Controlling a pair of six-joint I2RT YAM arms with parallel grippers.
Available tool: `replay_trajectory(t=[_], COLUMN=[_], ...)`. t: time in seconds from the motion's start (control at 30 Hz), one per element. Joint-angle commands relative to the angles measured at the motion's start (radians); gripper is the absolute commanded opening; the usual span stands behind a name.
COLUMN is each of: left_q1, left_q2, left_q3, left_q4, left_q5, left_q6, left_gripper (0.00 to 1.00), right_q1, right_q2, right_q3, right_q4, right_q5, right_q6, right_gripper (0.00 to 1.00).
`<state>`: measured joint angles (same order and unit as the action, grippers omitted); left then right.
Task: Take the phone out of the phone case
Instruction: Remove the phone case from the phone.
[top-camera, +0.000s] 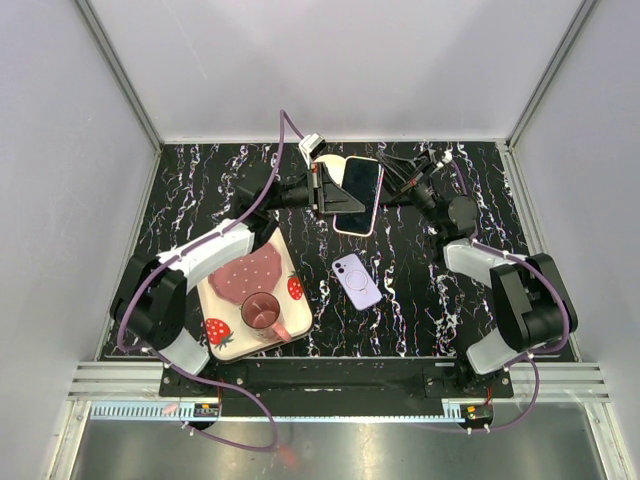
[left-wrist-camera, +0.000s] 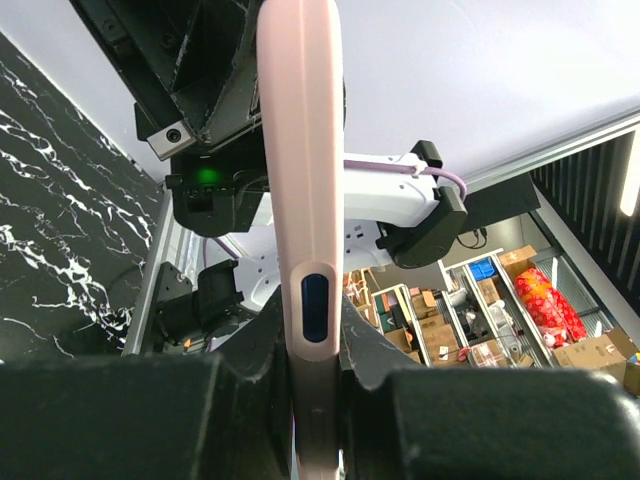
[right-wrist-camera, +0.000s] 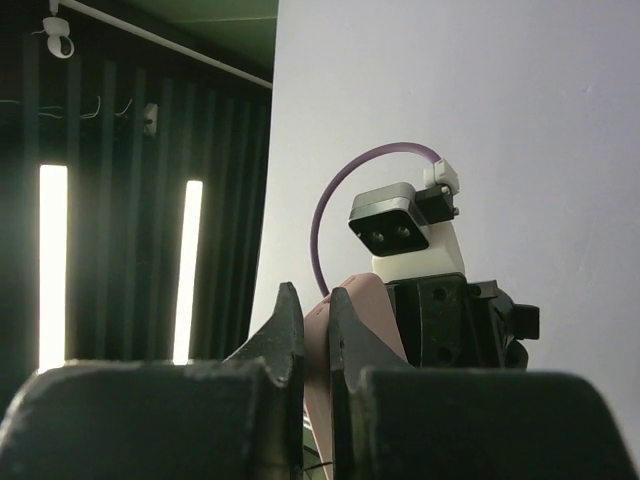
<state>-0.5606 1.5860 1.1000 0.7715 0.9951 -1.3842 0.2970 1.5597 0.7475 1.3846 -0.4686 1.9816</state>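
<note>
White walls close round a black marbled tabletop (top-camera: 420, 300), and both my arms reach out over its far middle. At the near left corner lies a cream mat (top-camera: 218, 305) printed with strawberries, and a pink mug (top-camera: 262, 310) stands on it.

Between my two end effectors is the phone (top-camera: 358, 188), screen up, sitting inside its pink case (left-wrist-camera: 300, 180) and held over the far middle of the tabletop, its top end reaching the far edge. My left end effector (left-wrist-camera: 318, 355) is clamped across the thickness of the case on its left long edge; in the left wrist view I see the case edge-on, running up from between my fingers (left-wrist-camera: 370, 355), with a dark oval cut-out in its side. My right end effector (right-wrist-camera: 316, 340) is pinched almost fully together on the opposite edge, a sliver of pink showing in the narrow gap.

Near the centre of the tabletop, well apart from the mat, a lilac handset (top-camera: 357, 280) lies flat, back up; whether it is a phone or only a case I cannot tell.
</note>
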Motion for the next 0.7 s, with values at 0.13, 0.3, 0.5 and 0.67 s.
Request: replay_trajectory(t=[0.13, 0.3, 0.5, 0.67], left_q1=[-0.012, -0.021, -0.035, -0.038], left_q2=[-0.159, -0.231, -0.267, -0.281], left_q3=[0.152, 0.15, 0.158, 0.176], left_q4=[0.286, 0.216, 0.267, 0.318], left_q5=[0.019, 0.02, 0.037, 0.05], left_q6=[0.051, 0.169, 0.169, 0.129], left_gripper=[0.0, 0.0, 0.0, 0.0], right_q1=[0.037, 0.053, 0.071, 0.08], right_q2=[0.056, 0.077, 0.1, 0.114], right_q3=[0.076, 0.125, 0.156, 0.17], right_q4=[0.183, 0.182, 0.182, 0.18], right_q5=[0.048, 0.054, 0.065, 0.05], right_q6=[0.236, 0.25, 0.256, 0.231], right_gripper=[0.0, 0.0, 0.0, 0.0])
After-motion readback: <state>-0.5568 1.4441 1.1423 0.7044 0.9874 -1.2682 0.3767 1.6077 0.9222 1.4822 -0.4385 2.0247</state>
